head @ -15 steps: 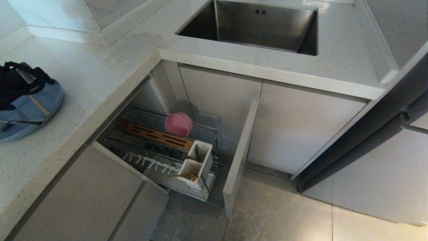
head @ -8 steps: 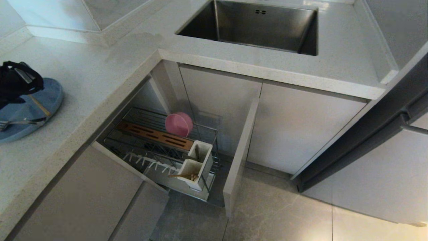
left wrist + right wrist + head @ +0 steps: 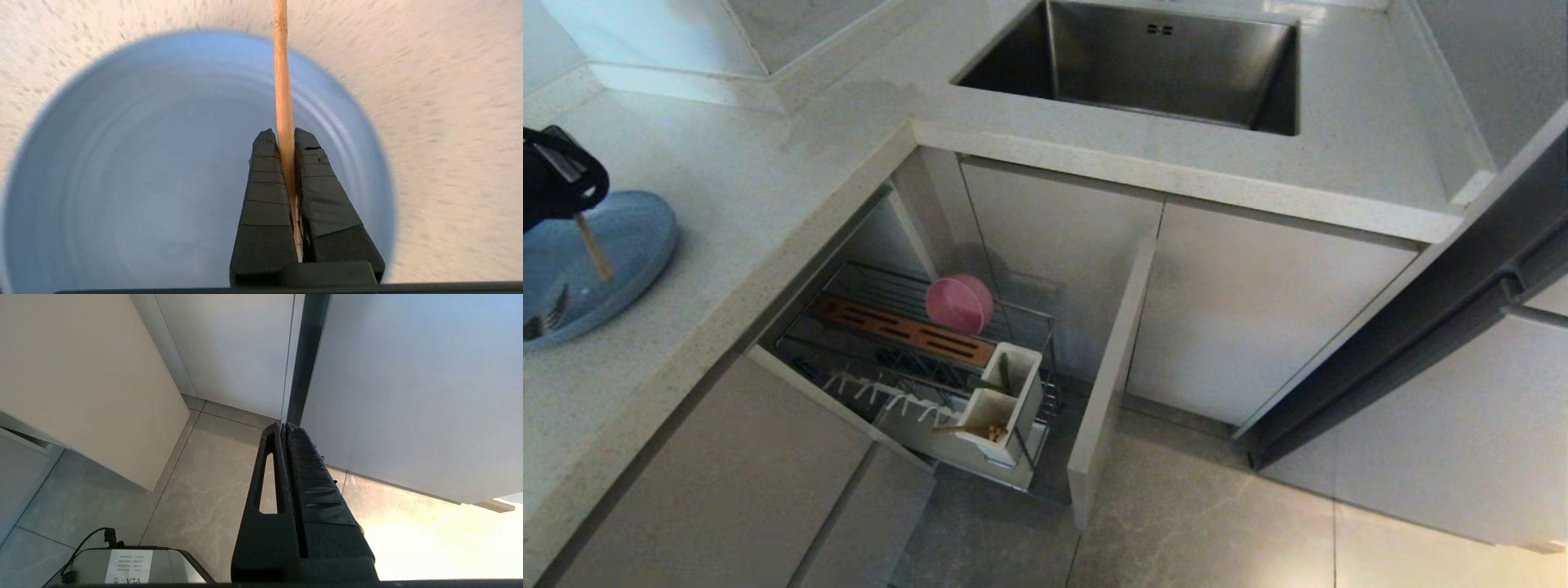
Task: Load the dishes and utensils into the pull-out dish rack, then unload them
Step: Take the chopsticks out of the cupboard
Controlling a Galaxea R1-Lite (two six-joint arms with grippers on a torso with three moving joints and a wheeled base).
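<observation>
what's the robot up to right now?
It's loading the pull-out dish rack. The left gripper is shut on a wooden chopstick, held just above the blue plate on the counter; a fork lies on that plate. The pink bowl is already in the rack, and another chopstick sits in the white utensil box. The right gripper is parked, shut, down by the cabinets.

Kitchen: steel sink in stone countertop, cabinets, pull-out dish rack
</observation>
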